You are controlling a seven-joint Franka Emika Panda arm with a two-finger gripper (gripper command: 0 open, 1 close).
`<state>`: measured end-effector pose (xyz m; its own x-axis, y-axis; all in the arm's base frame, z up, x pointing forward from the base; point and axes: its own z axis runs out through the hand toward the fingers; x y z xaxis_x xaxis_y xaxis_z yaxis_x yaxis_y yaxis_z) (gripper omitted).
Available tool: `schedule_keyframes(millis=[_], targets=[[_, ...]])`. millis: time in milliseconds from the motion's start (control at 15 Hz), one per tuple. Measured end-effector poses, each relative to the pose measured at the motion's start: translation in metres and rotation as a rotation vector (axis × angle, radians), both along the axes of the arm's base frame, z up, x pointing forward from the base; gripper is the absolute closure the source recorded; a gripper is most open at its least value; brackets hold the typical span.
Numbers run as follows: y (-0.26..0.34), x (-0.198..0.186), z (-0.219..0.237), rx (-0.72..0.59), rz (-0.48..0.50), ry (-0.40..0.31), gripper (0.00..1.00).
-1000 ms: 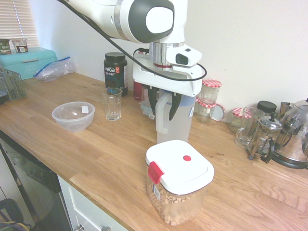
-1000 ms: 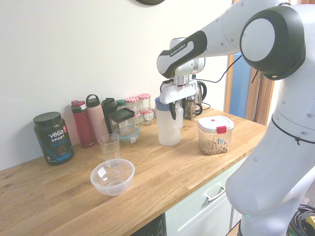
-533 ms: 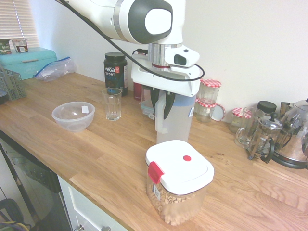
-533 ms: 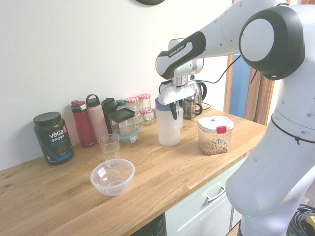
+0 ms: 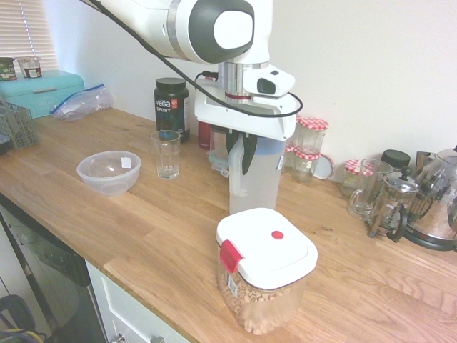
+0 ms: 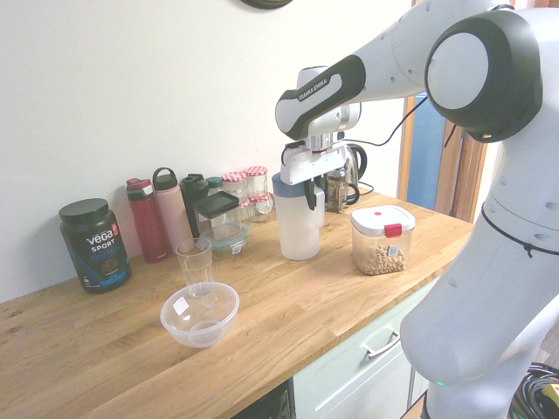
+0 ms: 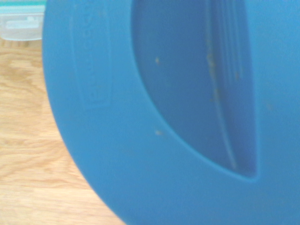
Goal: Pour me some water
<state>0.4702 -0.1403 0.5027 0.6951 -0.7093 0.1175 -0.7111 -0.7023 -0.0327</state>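
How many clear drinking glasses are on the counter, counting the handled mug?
2: the tumbler stands beside the translucent bowl, and the handled glass mug is beside the French press. Others may be hidden behind the crowded items.

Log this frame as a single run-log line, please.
gripper: closed on pitcher handle | pitcher: upright on counter, blue lid on | drinking glass: upright, left of pitcher in first exterior view | pouring: not begun

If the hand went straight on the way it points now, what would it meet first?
The hand points down, closed on the handle of the blue-lidded pitcher. Straight on, its body would probably press onto the handle's top or the lid first; the remaining gap is unclear.
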Motion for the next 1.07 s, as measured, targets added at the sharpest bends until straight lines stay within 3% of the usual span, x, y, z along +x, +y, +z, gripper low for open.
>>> schedule_keyframes(millis=[467,1067], targets=[[0.005,-0.049,0.09,-0.021,0.066,-0.092,1.0],[0.094,-0.036,0.118,-0.07,0.623,-0.082,1.0]])
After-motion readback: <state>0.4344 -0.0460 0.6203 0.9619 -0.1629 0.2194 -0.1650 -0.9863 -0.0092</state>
